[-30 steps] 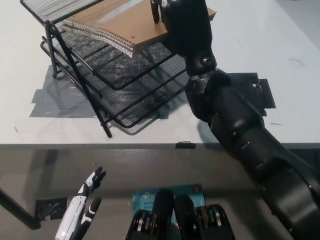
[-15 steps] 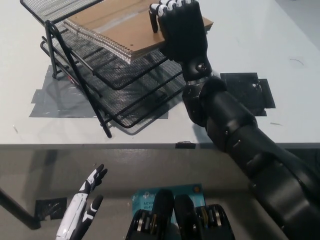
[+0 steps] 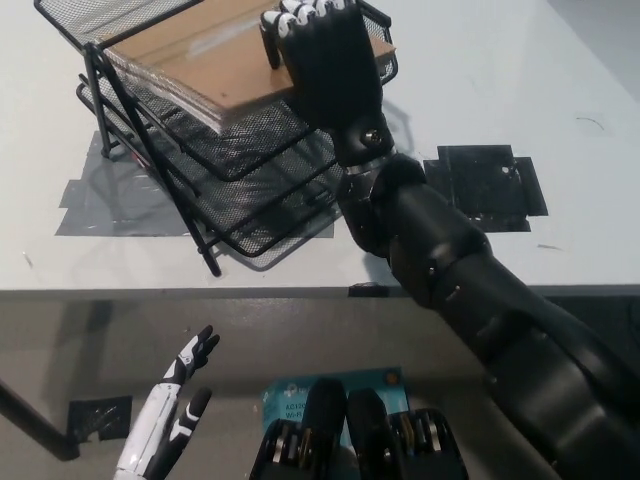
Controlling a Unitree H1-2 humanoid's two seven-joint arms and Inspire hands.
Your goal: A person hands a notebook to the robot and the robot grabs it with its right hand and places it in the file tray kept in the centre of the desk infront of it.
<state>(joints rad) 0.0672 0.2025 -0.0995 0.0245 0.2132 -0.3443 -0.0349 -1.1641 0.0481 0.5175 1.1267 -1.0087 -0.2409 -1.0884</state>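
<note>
Placement step in hand, judged late stage. The right robot hand (image 3: 325,50) was closed on the near edge of the notebook (image 3: 200,55), fingers curled over the brown cover, black arm reaching in from the lower right across the tabletop (image 3: 480,90). The notebook lay tilted in the tray (image 3: 230,190), a black wire-mesh stack of tiers; it sat in an upper tier, under the topmost mesh shelf at the far left, with most of its length inside the frame and its near corner at the tier's front rim beside the hand. Whether the far end rested flat on the mesh could not be told; the page edges showed pale along the left side. The tray stood on grey tape patches near the middle of the tabletop, and a dark tape patch (image 3: 485,185) lay apart to its right. The left robot hand (image 3: 175,415) hung idle below the tabletop edge at lower left, fingers spread, holding nothing. No person in view. Judgement: the notebook looked nearly seated, so the next move would call for settling the near edge onto the mesh, then opening the fingers and drawing the hand back clear of the front rim. Risk noted: fingers catching the wire rim, or dragging the notebook out on withdrawal.
</note>
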